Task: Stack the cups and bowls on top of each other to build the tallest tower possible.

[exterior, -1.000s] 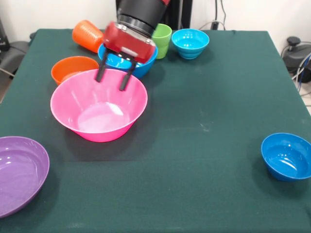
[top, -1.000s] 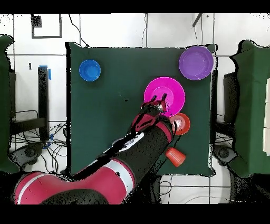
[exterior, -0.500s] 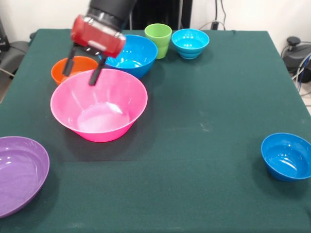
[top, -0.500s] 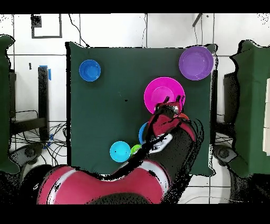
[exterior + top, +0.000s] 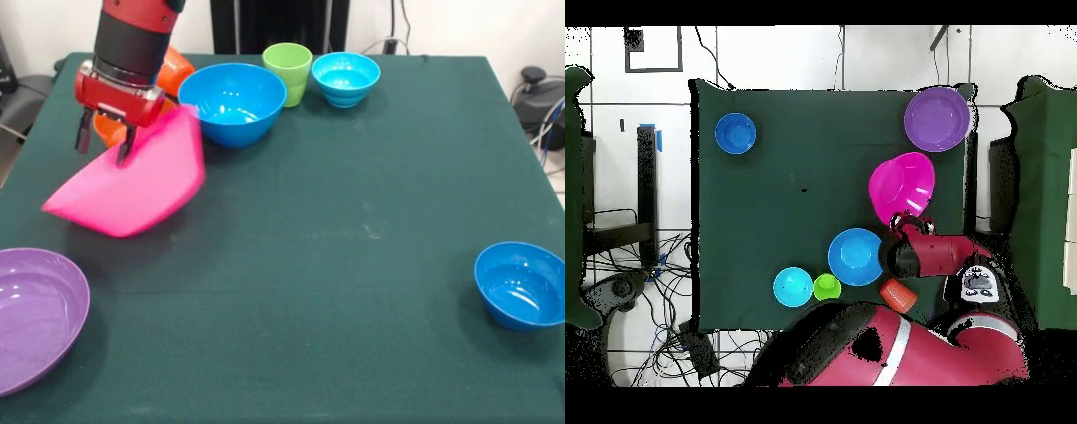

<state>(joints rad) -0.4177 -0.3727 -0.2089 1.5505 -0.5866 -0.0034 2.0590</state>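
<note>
Pink bowl (image 5: 132, 190) tips steeply at the table's edge beside the orange bowl, my gripper (image 5: 104, 144) open at its rim; I judge it best to lift slowly, so it doesn't slip.

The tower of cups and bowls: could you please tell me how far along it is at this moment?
Done: nothing is stacked yet. In hand: the gripper is at the rim of the pink bowl, which is tipped onto its side. Left: the purple bowl, medium blue bowl, cyan bowl, dark blue bowl and green cup all sit apart on the table.
</note>
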